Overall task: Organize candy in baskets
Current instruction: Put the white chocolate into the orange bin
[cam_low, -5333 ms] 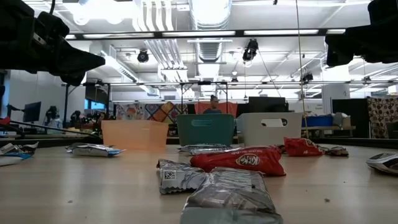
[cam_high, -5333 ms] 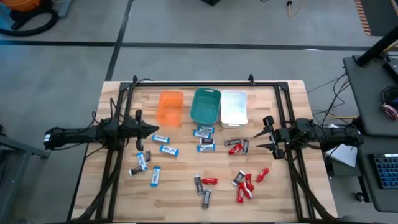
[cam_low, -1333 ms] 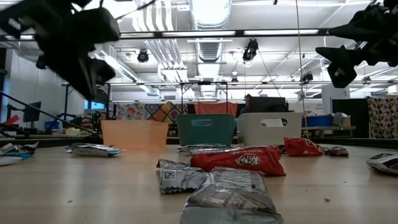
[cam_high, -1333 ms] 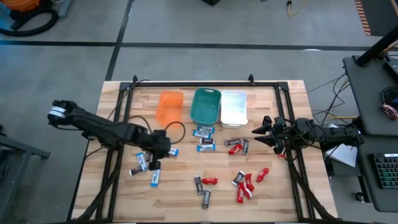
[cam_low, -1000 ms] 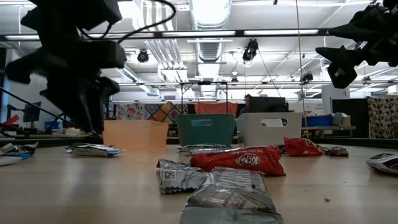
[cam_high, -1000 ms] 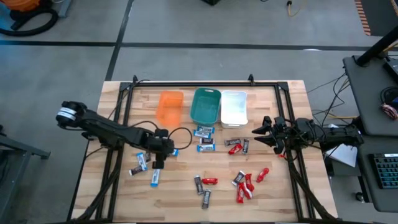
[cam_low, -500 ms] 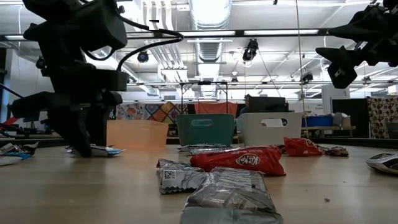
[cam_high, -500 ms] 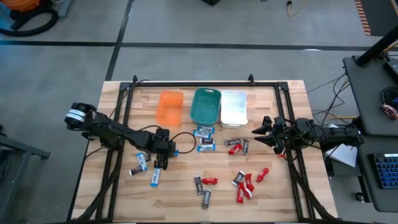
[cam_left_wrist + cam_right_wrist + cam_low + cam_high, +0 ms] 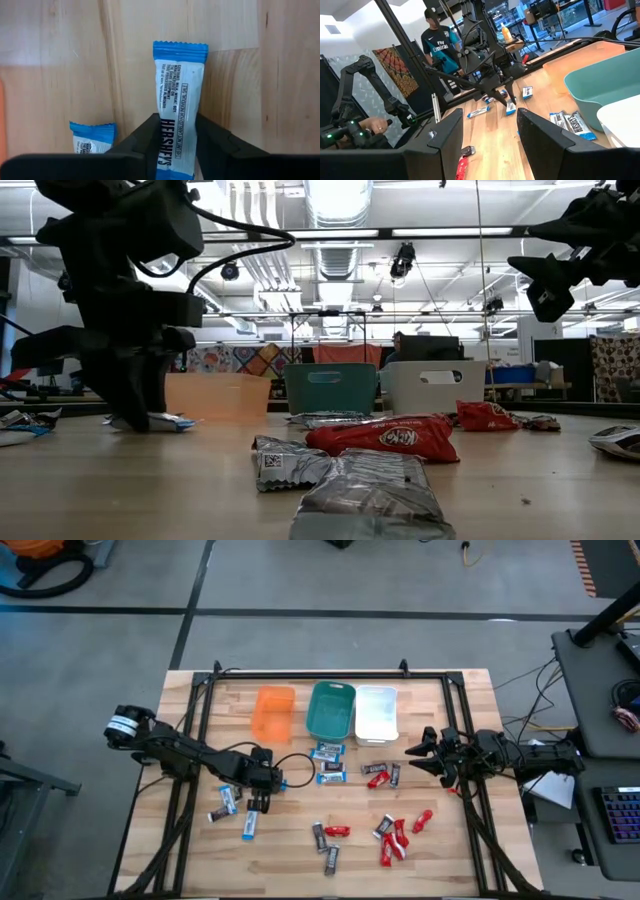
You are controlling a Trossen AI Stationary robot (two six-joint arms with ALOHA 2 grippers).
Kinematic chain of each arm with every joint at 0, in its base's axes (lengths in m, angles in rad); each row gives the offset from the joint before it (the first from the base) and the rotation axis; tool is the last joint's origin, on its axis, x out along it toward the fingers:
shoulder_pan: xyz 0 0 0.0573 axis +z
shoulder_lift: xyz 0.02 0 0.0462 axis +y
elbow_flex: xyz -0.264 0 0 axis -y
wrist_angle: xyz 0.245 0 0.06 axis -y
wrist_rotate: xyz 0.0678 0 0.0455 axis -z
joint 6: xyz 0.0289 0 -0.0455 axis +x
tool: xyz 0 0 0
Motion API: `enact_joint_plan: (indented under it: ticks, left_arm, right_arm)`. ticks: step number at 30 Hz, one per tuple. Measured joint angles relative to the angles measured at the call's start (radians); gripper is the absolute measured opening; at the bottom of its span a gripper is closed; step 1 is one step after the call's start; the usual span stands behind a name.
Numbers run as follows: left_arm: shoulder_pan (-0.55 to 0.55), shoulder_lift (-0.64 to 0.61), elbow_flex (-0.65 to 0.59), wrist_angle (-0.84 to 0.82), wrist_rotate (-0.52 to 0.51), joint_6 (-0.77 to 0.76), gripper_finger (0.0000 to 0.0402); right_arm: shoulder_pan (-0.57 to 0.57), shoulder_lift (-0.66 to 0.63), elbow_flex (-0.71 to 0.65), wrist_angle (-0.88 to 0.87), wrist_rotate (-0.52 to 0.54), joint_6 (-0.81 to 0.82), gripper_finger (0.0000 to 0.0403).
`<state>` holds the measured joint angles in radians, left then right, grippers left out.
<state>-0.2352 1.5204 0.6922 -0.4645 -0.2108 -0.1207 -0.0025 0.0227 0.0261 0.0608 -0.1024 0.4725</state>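
**Q:** Where is your left gripper?

**A:** Low on the left half of the bench [image 9: 300, 860], my left gripper [image 9: 268, 783] is down at the wood, in front of the orange basket [image 9: 272, 712]. Its two dark fingers [image 9: 145, 137] are narrowed against the long sides of a blue-and-white bar [image 9: 176, 115], which lies flat on the bench. A second blue-and-white bar [image 9: 92, 137] lies just beside it.

**Q:** And the right one?

**A:** My right gripper [image 9: 418, 760] hangs in the air at the right side of the bench, fingers partly open, holding nothing.

**Q:** Where are the baskets?

**A:** Three stand in a row at the far edge: orange on the left, the teal basket [image 9: 331, 709] in the middle, the white basket [image 9: 376, 712] on the right. Teal and white sit close together; the orange one stands a little apart. No candy lies in them.

**Q:** And the candy?

**A:** It is scattered on the bench. More blue-and-white bars [image 9: 224, 803] lie near my left gripper, and a few more [image 9: 328, 752] in front of the teal basket. Red bars [image 9: 395, 837] cluster toward the near right, with dark-wrapped bars [image 9: 322, 835] mixed among them near the middle.

**Q:** Anything beyond the bench?

**A:** My right wrist view shows a person [image 9: 440, 37] in a dark shirt standing in the room.
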Motion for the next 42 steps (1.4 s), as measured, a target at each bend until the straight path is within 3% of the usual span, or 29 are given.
enact_joint_plan:
  ticks: [11, 19, 25, 30, 34, 39, 42]
  left_arm:
    - [0.002, -0.015, 0.033, 0.01, 0.05, 0.008, 0.0062]
    - [0.037, -0.061, 0.175, 0.054, 0.06, 0.204, 0.0061]
    - [0.142, -0.106, 0.259, 0.049, 0.057, 0.376, 0.006]
    - [0.321, -0.163, 0.277, 0.034, -0.009, 0.402, 0.006]
    - [0.522, -0.187, 0.276, 0.036, -0.029, 0.241, 0.006]
    - [0.762, -0.169, 0.275, -0.051, -0.051, -0.205, 0.0053]
    - [0.831, -0.138, 0.274, -0.121, -0.008, -0.267, 0.0048]
  right_arm:
    - [0.0, 0.0, 0.0, 0.0, 0.0, 0.0, 0.0178]
    - [0.0, 0.0, 0.0, 0.0, 0.0, -0.001, 0.0178]
    - [0.0, 0.0, 0.0, 0.003, 0.0, -0.001, 0.0178]
    - [0.0, 0.0, 0.0, 0.004, 0.001, -0.001, 0.0178]
    - [0.0, 0.0, 0.0, 0.004, 0.018, 0.001, 0.0178]
    - [0.0, 0.0, 0.0, 0.004, 0.033, 0.013, 0.0178]
    - [0.0, 0.0, 0.0, 0.004, 0.033, 0.025, 0.0178]
